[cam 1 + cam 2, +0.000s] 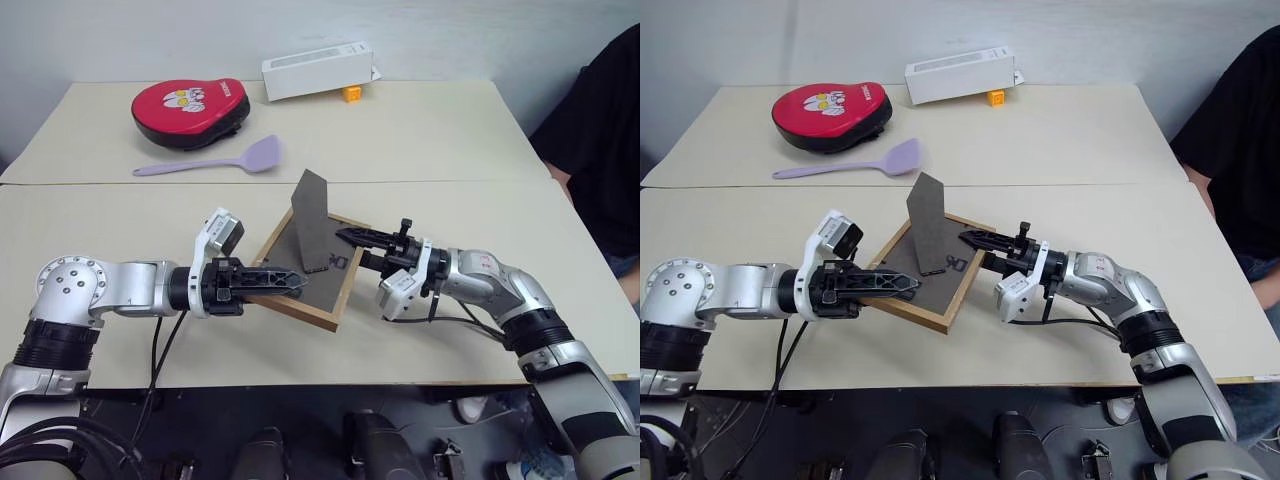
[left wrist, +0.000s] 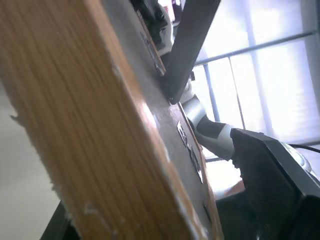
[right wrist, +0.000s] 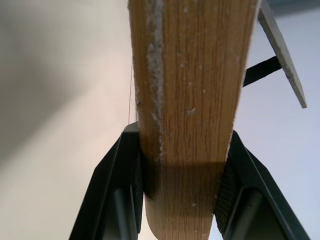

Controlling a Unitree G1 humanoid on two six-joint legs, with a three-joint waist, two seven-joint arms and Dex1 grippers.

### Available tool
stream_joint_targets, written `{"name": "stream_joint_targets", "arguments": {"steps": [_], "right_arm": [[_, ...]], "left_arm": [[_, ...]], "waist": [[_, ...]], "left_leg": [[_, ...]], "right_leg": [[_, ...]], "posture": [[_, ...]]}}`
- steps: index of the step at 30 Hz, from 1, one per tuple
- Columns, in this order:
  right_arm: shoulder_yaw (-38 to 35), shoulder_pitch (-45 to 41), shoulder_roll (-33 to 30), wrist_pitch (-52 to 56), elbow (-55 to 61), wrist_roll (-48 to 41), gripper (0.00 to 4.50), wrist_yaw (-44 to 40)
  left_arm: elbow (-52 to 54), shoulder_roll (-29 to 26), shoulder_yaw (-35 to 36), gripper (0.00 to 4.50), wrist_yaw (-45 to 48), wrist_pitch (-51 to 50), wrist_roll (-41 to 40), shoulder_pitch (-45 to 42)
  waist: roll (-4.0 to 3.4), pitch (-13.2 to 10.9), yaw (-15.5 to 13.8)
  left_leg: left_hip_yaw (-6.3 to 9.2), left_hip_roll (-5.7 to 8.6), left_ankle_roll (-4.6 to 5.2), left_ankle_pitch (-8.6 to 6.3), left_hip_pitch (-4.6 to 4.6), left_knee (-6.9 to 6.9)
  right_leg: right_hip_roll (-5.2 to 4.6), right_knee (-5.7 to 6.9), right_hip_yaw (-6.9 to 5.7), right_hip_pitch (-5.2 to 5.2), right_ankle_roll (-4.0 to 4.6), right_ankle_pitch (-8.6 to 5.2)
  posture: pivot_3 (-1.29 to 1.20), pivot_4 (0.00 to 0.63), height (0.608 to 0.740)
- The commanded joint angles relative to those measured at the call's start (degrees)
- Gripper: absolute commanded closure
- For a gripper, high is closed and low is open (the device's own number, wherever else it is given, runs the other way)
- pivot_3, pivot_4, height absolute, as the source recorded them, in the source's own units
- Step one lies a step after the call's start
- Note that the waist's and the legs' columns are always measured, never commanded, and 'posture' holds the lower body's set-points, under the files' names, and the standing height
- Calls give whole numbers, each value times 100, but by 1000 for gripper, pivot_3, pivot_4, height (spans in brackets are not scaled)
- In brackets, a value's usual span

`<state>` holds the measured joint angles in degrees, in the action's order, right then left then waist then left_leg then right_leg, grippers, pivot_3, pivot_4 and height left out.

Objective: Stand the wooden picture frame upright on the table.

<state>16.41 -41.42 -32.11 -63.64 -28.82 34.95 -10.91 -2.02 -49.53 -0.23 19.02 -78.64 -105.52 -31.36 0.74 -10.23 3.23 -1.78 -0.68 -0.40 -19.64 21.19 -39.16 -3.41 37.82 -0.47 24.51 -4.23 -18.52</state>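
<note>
While the wooden picture frame [image 1: 312,272] lies tilted, back up, stand folded out, near the table's [image 1: 120,215] front edge, the right gripper's [image 1: 352,243] fingers clamp its rim; the left gripper's [image 1: 288,281] stand apart around its other side; standing it remains.

Wooden picture frame [image 1: 310,285] lies back-up, picture side hidden, facing down. Right gripper [image 3: 182,190] fingers [image 3: 125,170] cut off by picture's lower edge in right wrist view. Person [image 1: 600,140] at table's far right cropped by picture's edge. Small orange object [image 1: 351,94] in front of white box [image 1: 318,70] too small to identify.
</note>
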Motion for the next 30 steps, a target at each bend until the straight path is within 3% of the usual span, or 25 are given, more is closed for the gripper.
{"name": "stream_joint_targets", "arguments": {"steps": [1, 3, 6, 10, 13, 21, 24, 28, 30], "right_arm": [[-134, 213, -298, 37, -14, -1154, 3224, -328], [-60, 254, -352, 74, -4, -1452, 3224, -508], [-107, 255, -367, 51, 34, -1454, 3218, -573], [-178, 156, -352, -134, 150, -1013, 3218, -405], [-210, 94, -343, -258, 288, -747, 3227, -225], [-232, -32, -316, -437, 340, -594, 3227, -62], [-234, 204, -346, -161, 359, -1235, 3227, -270], [-258, 626, -485, 282, 379, -2396, 3227, -747], [-315, 872, -461, 928, 505, -3456, 3227, -1274]], "left_arm": [[-129, -727, 1166, 1173, 1155, 1786, 2178, 288], [-97, -834, 1221, 1173, 1775, 2593, 3123, 494], [-434, -844, 1353, 1173, 1877, 2197, 3022, 586], [-625, -927, 1076, 1173, 1698, 532, 1716, 494], [-957, -1073, 384, 1173, 1344, -549, 1183, 176], [-1502, -909, -267, 1173, 854, -1293, 14, -233], [-1250, -897, 476, 1173, 1049, -523, 974, 163], [-300, -975, 1395, 1173, 2714, 1519, 2757, 1210], [-52, -853, 1517, 1007, 3380, 2963, 3848, 1471]], "waist": [[0, 0, -1], [-2, 0, -3], [-1, -1, -9], [0, -1, -15], [2, -1, -13], [2, -1, -12], [1, -1, 13], [1, -1, 14], [1, -1, -11]], "left_leg": [[0, 0, 0, 0, 0, 1], [-6, 4, 0, 0, -1, 3], [-6, 0, 0, 0, -1, 3], [-4, -3, 2, -1, 1, 3], [-4, -2, 3, -2, 1, 4], [-3, 0, 6, -2, 1, 3], [-5, -1, 5, -2, 0, 3], [-12, -7, 3, -1, -1, 12], [-11, -5, 4, -1, 2, 7]], "right_leg": [[1, 1, 0, 0, 0, 0], [0, -4, 0, -1, 0, 0], [4, -4, 0, 0, 1, -1], [3, 5, 3, 0, 1, -1], [1, 16, 5, 1, 1, -1], [-1, 19, 4, 2, 1, -1], [1, 19, 4, 3, 1, -1], [4, 9, 5, 5, 2, -1], [1, -1, 1, 4, 4, -2]], "posture": [[0, 150, 740], [0, 150, 740], [0, 150, 740], [0, 150, 740], [0, 150, 740], [0, 150, 740], [0, 150, 740], [0, 150, 740], [0, 150, 740]]}}
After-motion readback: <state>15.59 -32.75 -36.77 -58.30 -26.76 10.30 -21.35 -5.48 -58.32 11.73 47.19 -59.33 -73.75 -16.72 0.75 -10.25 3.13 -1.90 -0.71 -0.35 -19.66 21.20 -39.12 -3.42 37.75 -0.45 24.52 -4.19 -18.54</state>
